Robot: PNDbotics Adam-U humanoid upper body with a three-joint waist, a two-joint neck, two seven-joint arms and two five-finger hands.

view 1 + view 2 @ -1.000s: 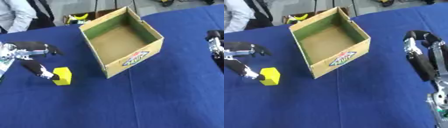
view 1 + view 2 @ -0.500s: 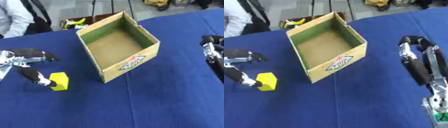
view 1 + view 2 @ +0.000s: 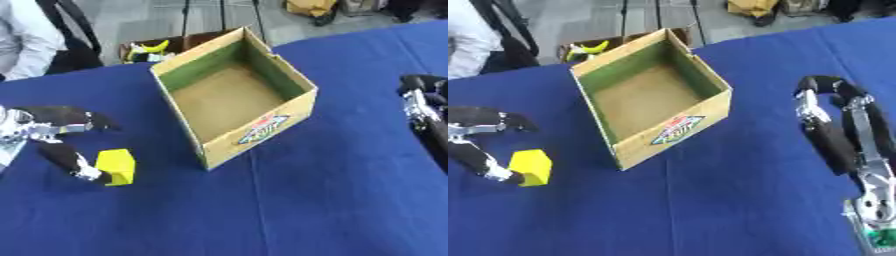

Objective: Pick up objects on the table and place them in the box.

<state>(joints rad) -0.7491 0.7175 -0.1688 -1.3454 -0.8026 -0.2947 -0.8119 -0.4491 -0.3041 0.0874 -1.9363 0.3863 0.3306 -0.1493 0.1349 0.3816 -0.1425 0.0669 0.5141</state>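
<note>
Left eye view: left robot hand (image 3: 54, 134) has closed in on the yellow block (image 3: 116, 166), one finger touching it, hand spread wide, nothing held; block on table (image 3: 289, 200) left of empty box (image 3: 234, 95); grasp next

Left hand (image 3: 54, 131): black finger and thumb segments joined by silver metal links. The thumb ends in a silver-white segment just ahead of a black tip. The silver wrist section at the view's left edge carries small dark details too blurred to identify.

Right hand (image 3: 833, 120): long black padded fingers mounted on silver-grey metal bars. A pale grey strip runs along the side of one finger. The wrist section below is silver metal, with a small green patch, possibly a circuit board, near the lower edge.
</note>
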